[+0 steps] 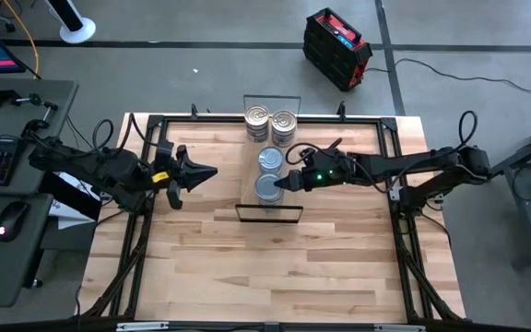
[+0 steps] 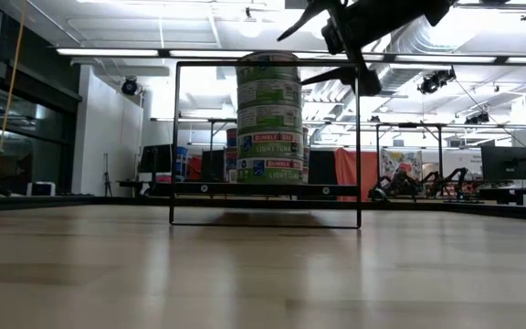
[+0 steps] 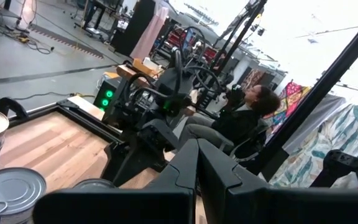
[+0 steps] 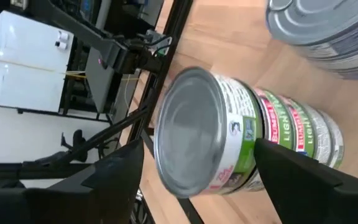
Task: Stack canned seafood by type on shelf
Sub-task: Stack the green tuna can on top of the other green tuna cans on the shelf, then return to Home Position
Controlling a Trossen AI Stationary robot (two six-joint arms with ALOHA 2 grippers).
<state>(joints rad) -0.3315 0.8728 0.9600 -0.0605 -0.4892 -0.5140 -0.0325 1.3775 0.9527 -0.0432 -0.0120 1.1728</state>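
Top tin (image 4: 207, 134) of the near stack — smooth grey lid, green-and-white label, round and flat; in the right wrist view it sits between the right gripper (image 1: 284, 183)'s two spread fingers (image 4: 297, 171), and no contact with either wall shows. Beneath it, tins with red-and-green labels make a column (image 2: 268, 119) that the low view shows rising the height of the black wire end frame (image 2: 265, 143). The column stands on the shelf (image 1: 271, 112), at the end nearer the table's middle; a second pale-topped stack (image 1: 270, 158) stands just beside it, and two stacks with shiny ring-pull lids (image 1: 271, 124) at the far end. Handling, as judged: rigid metal, dense for its size, slick on lid and printed wall; take across the side wall at opposite points, never by the rim or pull tab. A column this tall would likely topple at a sideways nudge — lift straight up. Left gripper (image 1: 201, 172), fingers pressed together and empty, waits over the table to the shelf's left.
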